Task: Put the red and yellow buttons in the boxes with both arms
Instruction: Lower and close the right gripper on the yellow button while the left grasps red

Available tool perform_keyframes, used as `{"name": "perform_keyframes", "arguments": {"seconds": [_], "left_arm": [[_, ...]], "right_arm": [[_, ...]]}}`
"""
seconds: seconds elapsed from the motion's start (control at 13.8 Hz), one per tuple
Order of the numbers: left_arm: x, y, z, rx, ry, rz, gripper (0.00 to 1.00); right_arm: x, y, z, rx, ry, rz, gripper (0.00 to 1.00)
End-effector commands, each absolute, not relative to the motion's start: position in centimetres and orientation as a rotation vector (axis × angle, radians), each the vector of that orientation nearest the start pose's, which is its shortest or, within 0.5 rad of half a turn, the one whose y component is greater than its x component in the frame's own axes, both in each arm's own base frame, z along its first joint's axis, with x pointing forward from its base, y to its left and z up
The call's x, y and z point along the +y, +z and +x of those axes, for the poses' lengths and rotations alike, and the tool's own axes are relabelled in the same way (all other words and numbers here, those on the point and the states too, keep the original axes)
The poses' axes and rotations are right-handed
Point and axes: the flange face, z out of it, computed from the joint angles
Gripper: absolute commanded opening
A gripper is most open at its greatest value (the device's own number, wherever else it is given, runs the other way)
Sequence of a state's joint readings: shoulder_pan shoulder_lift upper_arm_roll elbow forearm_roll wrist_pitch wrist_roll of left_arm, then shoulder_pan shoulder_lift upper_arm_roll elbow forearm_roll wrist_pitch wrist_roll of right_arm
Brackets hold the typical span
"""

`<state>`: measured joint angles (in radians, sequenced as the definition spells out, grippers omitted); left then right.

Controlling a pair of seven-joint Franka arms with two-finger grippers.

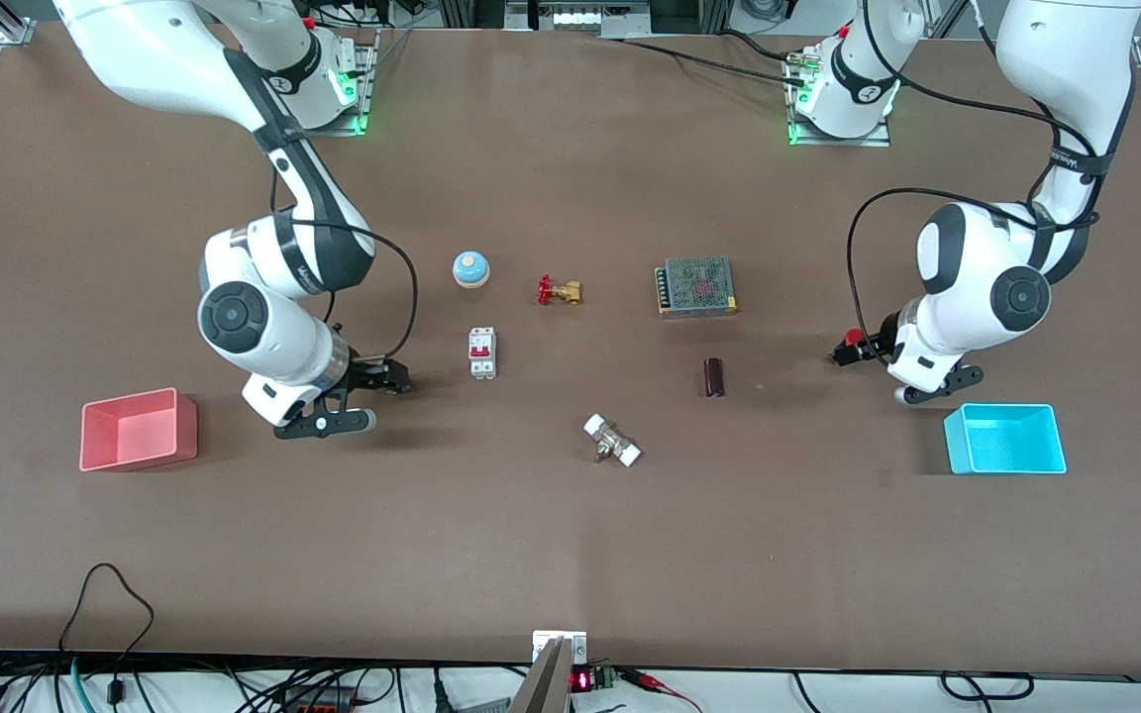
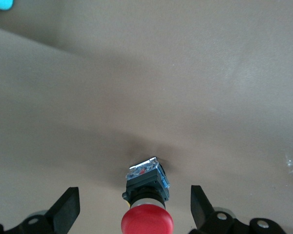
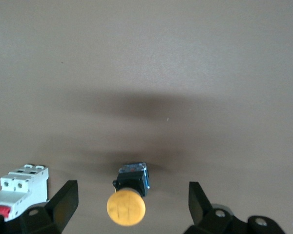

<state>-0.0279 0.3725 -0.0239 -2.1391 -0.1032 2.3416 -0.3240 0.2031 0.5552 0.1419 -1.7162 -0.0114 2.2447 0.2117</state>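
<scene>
The red button (image 2: 147, 222), on a dark-blue body, lies on the table below the open fingers (image 2: 68, 208) of my left gripper (image 2: 134, 197), untouched. In the front view its red cap (image 1: 855, 337) shows at the left gripper (image 1: 844, 353), a little farther from the camera than the cyan box (image 1: 1006, 439). The yellow button (image 3: 126, 208), on a black body, lies well below the open fingers (image 3: 64, 200) of my right gripper (image 3: 132, 195), untouched. In the front view the right gripper (image 1: 387, 379) hides it, beside the pink-red box (image 1: 135, 428).
A white circuit breaker (image 1: 482, 353) lies close to the right gripper and shows in the right wrist view (image 3: 19, 187). A blue-and-white bell (image 1: 470, 268), brass valve (image 1: 559, 290), mesh-topped power supply (image 1: 696, 286), dark cylinder (image 1: 714, 377) and white fitting (image 1: 612, 441) lie mid-table.
</scene>
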Motion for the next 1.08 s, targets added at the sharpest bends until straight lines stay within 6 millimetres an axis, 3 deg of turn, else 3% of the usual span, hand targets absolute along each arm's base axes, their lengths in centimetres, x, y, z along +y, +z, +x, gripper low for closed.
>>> {"name": "perform_keyframes", "arguments": {"seconds": [0.0, 0.72, 0.87, 1.01], "left_arm": [[-3.3, 21.0, 55.1, -0.586, 0.298, -3.134, 1.0], [-4.2, 19.3, 54.0, -0.602, 0.369, -3.141, 1.0], [-4.2, 19.3, 54.0, -0.594, 0.368, -3.143, 0.94], [-4.2, 19.3, 54.0, -0.59, 0.368, -3.143, 0.82]], "right_arm": [[22.1, 25.5, 63.0, -0.217, 0.063, -3.079, 1.0], [23.5, 23.0, 59.7, -0.296, 0.121, -3.082, 1.0], [23.4, 22.6, 59.6, -0.299, 0.095, -3.08, 1.0], [23.4, 22.5, 59.7, -0.296, 0.075, -3.077, 1.0]]}}
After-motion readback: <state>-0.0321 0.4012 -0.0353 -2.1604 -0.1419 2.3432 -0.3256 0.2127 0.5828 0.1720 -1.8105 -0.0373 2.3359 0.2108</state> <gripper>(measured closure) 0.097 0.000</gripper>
